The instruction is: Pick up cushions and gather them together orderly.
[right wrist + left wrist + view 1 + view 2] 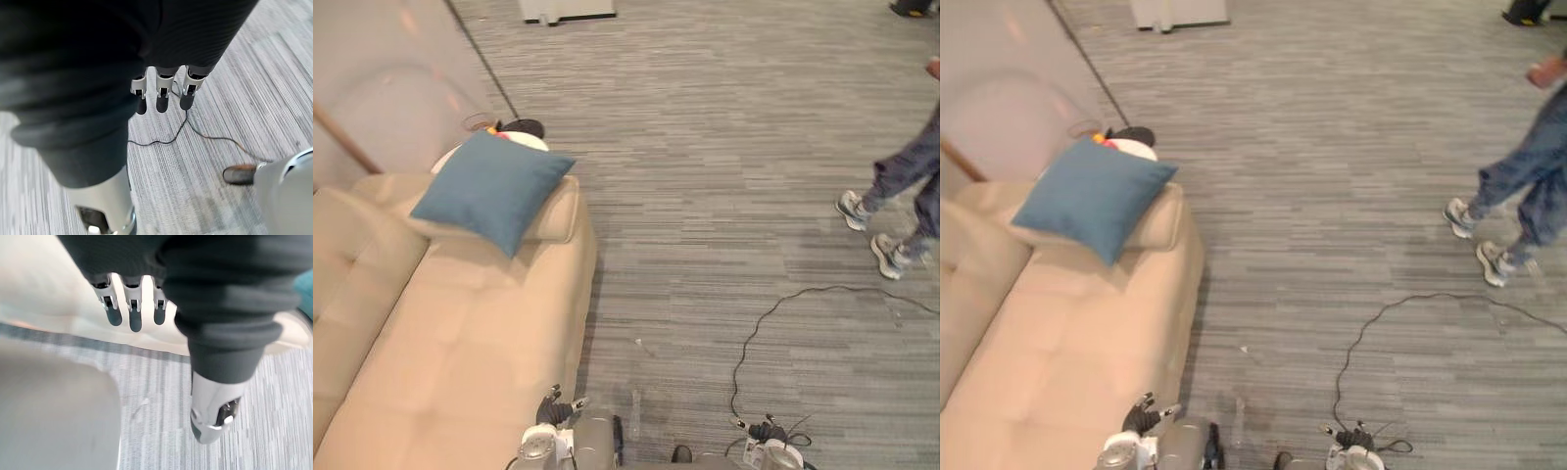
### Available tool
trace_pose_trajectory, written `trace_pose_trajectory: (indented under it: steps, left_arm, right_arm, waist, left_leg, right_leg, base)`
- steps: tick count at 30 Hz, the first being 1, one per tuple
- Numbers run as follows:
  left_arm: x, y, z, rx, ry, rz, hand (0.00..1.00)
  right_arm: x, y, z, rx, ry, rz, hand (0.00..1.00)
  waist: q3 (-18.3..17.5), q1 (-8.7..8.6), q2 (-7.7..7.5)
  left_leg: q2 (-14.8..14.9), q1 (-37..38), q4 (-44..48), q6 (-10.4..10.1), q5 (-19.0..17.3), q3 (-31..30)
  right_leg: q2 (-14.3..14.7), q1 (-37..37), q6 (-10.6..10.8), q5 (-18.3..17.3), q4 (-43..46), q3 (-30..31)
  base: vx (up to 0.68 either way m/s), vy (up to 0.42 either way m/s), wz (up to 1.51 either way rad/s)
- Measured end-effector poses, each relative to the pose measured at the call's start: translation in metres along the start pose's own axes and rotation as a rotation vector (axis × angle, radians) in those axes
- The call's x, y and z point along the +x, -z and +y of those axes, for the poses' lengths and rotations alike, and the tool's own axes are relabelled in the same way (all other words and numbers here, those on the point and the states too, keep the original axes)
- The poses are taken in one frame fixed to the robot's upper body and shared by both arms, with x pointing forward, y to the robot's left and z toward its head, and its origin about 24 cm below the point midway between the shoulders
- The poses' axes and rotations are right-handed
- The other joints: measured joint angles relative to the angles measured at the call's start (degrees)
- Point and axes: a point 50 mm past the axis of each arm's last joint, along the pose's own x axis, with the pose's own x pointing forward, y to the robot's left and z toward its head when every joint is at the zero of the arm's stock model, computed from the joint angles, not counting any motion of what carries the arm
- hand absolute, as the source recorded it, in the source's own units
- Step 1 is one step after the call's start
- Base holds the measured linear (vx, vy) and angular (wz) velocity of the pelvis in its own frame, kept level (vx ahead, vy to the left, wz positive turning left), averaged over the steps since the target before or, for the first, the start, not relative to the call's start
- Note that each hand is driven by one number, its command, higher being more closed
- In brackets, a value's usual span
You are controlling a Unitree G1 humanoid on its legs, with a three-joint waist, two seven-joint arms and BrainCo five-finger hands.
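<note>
One blue cushion (494,191) leans on the far armrest of the sofa (460,343).
It looks soft, light and floppy, so I'd grip an edge or scoop beneath. My left hand (553,406) hangs near the sofa's near end and my right hand over the carpet, fingers loosely straight and empty. A white-and-black thing (524,135) behind the cushion is half hidden.

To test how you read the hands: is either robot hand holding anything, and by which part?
Nothing is held. The left hand and right hand hang open and empty; the square blue fabric cushion lies on the beige sofa.
</note>
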Motion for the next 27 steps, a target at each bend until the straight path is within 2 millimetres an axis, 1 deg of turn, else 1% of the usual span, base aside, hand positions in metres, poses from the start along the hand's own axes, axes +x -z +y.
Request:
trace_pose_trajectory:
  steps: [1, 2, 3, 4, 5, 6, 7, 8, 9, 10, 11, 12, 13, 14, 15, 16, 17, 18, 19, 20, 21, 22, 23, 24, 25, 26, 27]
  left_arm:
    - [0.0, 0.0, 0.001, -0.002, -0.003, -0.001, 0.0]
    - [0.001, -0.002, 0.005, 0.006, -0.012, -0.006, 0.0]
    - [0.002, -0.004, 0.006, 0.003, -0.009, -0.012, 0.0]
    - [0.002, -0.005, 0.007, -0.004, -0.008, -0.013, 0.0]
    - [0.002, -0.003, 0.006, -0.018, -0.011, -0.006, 0.0]
    - [0.002, -0.002, 0.008, -0.022, -0.016, -0.002, 0.0]
    - [0.002, -0.002, 0.01, -0.01, -0.017, 0.001, 0.0]
    - [0.002, 0.0, 0.011, -0.004, -0.017, 0.013, 0.0]
    - [0.002, 0.003, 0.013, 0.016, -0.018, 0.027, 0.0]
    - [0.002, 0.003, 0.013, 0.031, -0.013, 0.03, 0.0]
    - [0.002, 0.003, 0.012, 0.031, -0.011, 0.029, 0.0]
    - [0.002, 0.001, 0.011, 0.029, -0.01, 0.024, 0.0]
    - [0.003, -0.001, 0.01, 0.028, -0.01, 0.019, 0.0]
    - [0.004, -0.003, 0.008, 0.026, -0.006, 0.013, 0.0]
    - [0.004, -0.005, 0.006, 0.023, -0.002, 0.009, 0.0]
    - [0.004, -0.003, 0.007, 0.025, -0.006, 0.013, 0.0]
    - [0.003, -0.001, 0.01, 0.03, -0.012, 0.02, 0.0]
    - [0.002, 0.003, 0.011, 0.029, -0.014, 0.031, 0.0]
    - [-0.001, 0.011, 0.0, 0.008, 0.005, 0.06, 0.0]
    - [-0.002, 0.012, -0.003, -0.008, 0.006, 0.061, 0.0]
    - [-0.002, 0.011, -0.006, -0.031, 0.004, 0.06, 0.0]
    - [-0.001, 0.009, -0.008, -0.07, -0.009, 0.052, 0.0]
    - [-0.001, 0.008, -0.007, -0.091, -0.019, 0.047, 0.0]
    - [-0.002, 0.007, -0.006, -0.091, -0.025, 0.042, 0.0]
    - [-0.002, 0.008, -0.002, -0.077, -0.028, 0.038, 0.0]
    - [-0.002, 0.008, -0.001, -0.067, -0.027, 0.035, 0.0]
    - [-0.002, 0.007, 0.0, -0.064, -0.027, 0.026, 0.0]
  right_arm:
    - [0.0, 0.001, 0.003, 0.002, -0.007, 0.004, 0.0]
    - [-0.002, 0.001, 0.011, 0.006, -0.027, 0.009, 0.0]
    - [-0.002, 0.004, 0.011, 0.008, -0.027, 0.018, 0.0]
    - [-0.003, 0.005, 0.01, 0.008, -0.026, 0.018, 0.0]
    - [-0.003, 0.006, 0.009, 0.003, -0.024, 0.018, 0.0]
    - [-0.003, 0.005, 0.01, 0.001, -0.031, 0.016, 0.0]
    - [-0.004, 0.006, 0.013, -0.002, -0.039, 0.014, 0.0]
    - [-0.004, 0.007, 0.014, -0.007, -0.042, 0.017, 0.0]
    - [-0.005, 0.01, 0.015, -0.016, -0.049, 0.02, 0.0]
    - [-0.005, 0.009, 0.013, -0.019, -0.049, 0.013, 0.0]
    - [-0.005, 0.006, 0.013, -0.017, -0.051, 0.001, 0.0]
    - [-0.005, 0.005, 0.013, -0.012, -0.053, -0.011, 0.0]
    - [-0.005, 0.004, 0.014, -0.013, -0.057, -0.013, 0.0]
    - [-0.005, 0.003, 0.014, -0.012, -0.057, -0.017, 0.0]
    - [-0.005, 0.0, 0.015, -0.008, -0.059, -0.025, 0.0]
    - [-0.005, -0.002, 0.017, -0.008, -0.062, -0.033, 0.0]
    - [-0.005, -0.001, 0.017, -0.008, -0.064, -0.028, 0.0]
    - [-0.005, 0.002, 0.015, -0.003, -0.059, -0.017, 0.0]
    - [-0.002, -0.004, 0.008, -0.018, -0.04, -0.031, 0.0]
    - [-0.001, -0.005, 0.003, -0.025, -0.029, -0.032, 0.0]
    - [-0.001, -0.005, 0.001, -0.027, -0.024, -0.034, 0.0]
    - [-0.001, -0.005, 0.0, -0.021, -0.022, -0.037, 0.0]
    - [-0.002, -0.003, 0.0, -0.029, -0.024, -0.034, 0.0]
    - [-0.002, -0.001, 0.003, -0.034, -0.032, -0.029, 0.0]
    - [-0.003, 0.003, 0.005, -0.04, -0.039, -0.015, 0.0]
    - [-0.003, 0.002, 0.007, -0.034, -0.044, -0.018, 0.0]
    - [-0.003, 0.001, 0.008, -0.032, -0.045, -0.021, 0.0]
  waist:
    - [-0.11, 0.78, -0.29]
    - [-0.45, 0.84, -2.04]
    - [-0.33, 0.78, -2.96]
    - [-0.4, 0.91, -3.22]
    - [-0.44, 1.13, -3.34]
    - [-0.25, 1.27, -3.77]
    - [0.02, 0.56, -4.18]
    - [0.18, -0.19, -4.42]
    - [0.29, -0.85, -4.91]
    - [0.3, -0.98, -4.88]
    - [0.41, -1.01, -4.59]
    - [0.38, -1.15, -4.44]
    - [0.52, -1.3, -4.18]
    - [0.53, -1.56, -4.18]
    - [0.55, -2.16, -4.1]
    - [0.65, -2.84, -4.41]
    - [0.48, -3.23, -5.3]
    - [0.34, -3.51, -6.14]
    - [-0.42, -3.42, -3.17]
    - [-0.89, -3.44, -2.34]
    - [-0.98, -3.55, -1.58]
    - [-0.56, -3.85, -0.47]
    - [-0.07, -3.63, -0.38]
    - [0.12, -3.02, 0.03]
    - [0.24, -2.66, -0.21]
    - [0.44, -2.51, -0.56]
    - [0.5, -2.41, -0.81]
  left_leg:
    - [-0.14, 1.1, -0.53, 1.81, 4.07, 0.94]
    - [-1.87, 1.24, 0.56, 4.0, 1.75, 1.83]
    - [-2.66, 0.41, 4.0, 5.54, -1.29, 1.96]
    - [-2.98, 0.06, 6.85, 6.42, -3.62, 2.02]
    - [-2.91, 1.49, 8.99, 6.35, -6.75, 2.77]
    - [-3.13, 3.84, 9.06, 6.38, -8.19, 3.65]
    - [-3.95, 7.24, 8.94, 6.72, -9.9, 3.44]
    - [-4.29, 9.36, 8.97, 6.93, -10.85, 3.11]
    - [-4.99, 13.02, 8.46, 6.86, -11.37, 2.37]
    - [-4.98, 16.58, 6.82, 6.86, -11.37, 1.9]
    - [-4.59, 18.75, 5.28, 6.86, -11.37, 1.24]
    - [-3.8, 21.46, 3.25, 6.86, -11.37, 0.6]
    - [-3.1, 23.08, 1.94, 6.92, -11.43, -0.13]
    - [-2.41, 24.01, 1.06, 6.72, -11.55, -1.23]
    - [-1.2, 25.04, 0.13, 5.8, -12.21, -3.15]
    - [-0.48, 25.81, 0.04, 4.34, -13.32, -5.06]
    - [-0.66, 26.29, 0.1, 3.42, -14.29, -6.42]
    - [-0.64, 27.3, 0.38, 2.27, -16.11, -8.56]
    - [1.94, 27.56, 1.76, 1.76, -16.66, -11.08]
    - [2.78, 25.8, 5.61, 1.4, -16.4, -12.06]
    - [3.7, 22.59, 11.8, 0.97, -15.87, -12.2]
    - [5.06, 17.04, 24.02, -0.33, -12.44, -11.37]
    - [7.24, 12.25, 32.83, -0.03, -7.33, -10.04]
    - [9.72, 9.21, 39.55, 0.28, -7.44, -7.9]
    - [11.03, 6.35, 43.78, 0.78, -8.7, -4.94]
    - [11.03, 4.72, 43.82, 1.28, -9.66, -2.4]
    - [10.09, 2.96, 40.8, 1.9, -10.41, 0.11]
  right_leg:
    - [-0.19, 1.1, 0.48, -0.77, -0.82, 1.68]
    - [-1.89, 2.32, 1.62, -1.5, -1.44, 2.75]
    - [-2.9, 2.81, 2.59, -1.74, -0.97, 3.33]
    - [-3.44, 2.85, 3.46, -2.32, 0.93, 3.73]
    - [-3.94, 0.55, 6.29, -4.89, 10.07, 4.79]
    - [-4.55, -3.56, 10.21, -6.01, 22.17, 5.99]
    - [-5.68, -8.85, 17.13, -4.76, 37.3, 6.32]
    - [-6.23, -11.0, 18.01, -4.45, 44.21, 6.06]
    - [-7.66, -14.15, 15.98, -5.12, 51.55, 4.43]
    - [-8.83, -16.58, 12.27, -6.39, 51.93, 1.85]
    - [-9.1, -17.32, 10.18, -7.08, 49.77, 0.11]
    - [-9.67, -19.06, 7.86, -7.78, 44.21, -2.59]
    - [-9.65, -21.21, 7.09, -7.71, 39.15, -3.52]
    - [-9.38, -22.31, 6.95, -7.28, 35.35, -3.64]
    - [-8.62, -24.05, 7.24, -4.55, 28.55, -2.35]
    - [-7.4, -24.92, 7.68, -0.81, 22.15, 0.79]
    - [-7.4, -25.04, 7.8, 2.53, 17.93, 3.47]
    - [-7.34, -24.96, 7.8, 8.6, 17.45, 4.81]
    - [-5.91, -24.78, 6.2, 4.78, 21.13, 2.74]
    - [-5.85, -24.56, 5.53, 2.76, 22.36, 0.98]
    - [-6.08, -23.75, 4.83, 1.37, 22.76, -1.27]
    - [-5.85, -20.94, 3.91, -0.3, 22.26, -4.27]
    - [-5.2, -17.77, 2.97, -1.14, 20.64, -6.17]
    - [-4.36, -14.13, 2.18, -1.61, 18.5, -7.81]
    - [-3.95, -9.64, 1.72, -1.88, 15.65, -9.75]
    - [-3.94, -6.8, 1.72, -1.88, 13.29, -10.86]
    - [-4.11, -3.94, 1.72, -1.87, 10.55, -12.16]
  base:
    - [0.51, 0.169, -0.61]
    - [0.56, 0.13, -0.41]
    - [0.56, 0.126, -0.11]
    - [0.66, 0.172, -0.1]
    - [0.53, 0.161, -0.22]
    - [0.51, 0.138, -0.2]
    - [0.41, 0.079, -0.03]
    - [0.52, 0.057, 0.26]
    - [0.52, 0.008, 0.29]
    - [0.51, -0.008, 0.25]
    - [0.51, -0.049, 0.24]
    - [0.48, -0.09, 0.33]
    - [0.56, -0.162, 0.43]
    - [0.52, -0.234, 0.59]
    - [0.52, -0.306, 0.72]
    - [0.44, -0.296, 0.78]
    - [0.46, -0.354, 0.74]
    - [0.45, -0.349, 0.71]
    - [0.44, -0.346, 0.69]
    - [0.41, -0.318, 0.67]
    - [0.4, -0.34, 0.92]
    - [0.39, -0.344, 1.04]
    - [0.39, -0.316, 1.02]
    - [0.37, -0.263, 0.72]
    - [0.42, -0.264, 0.59]
    - [0.32, -0.189, 0.58]
    - [0.29, -0.146, 0.53]
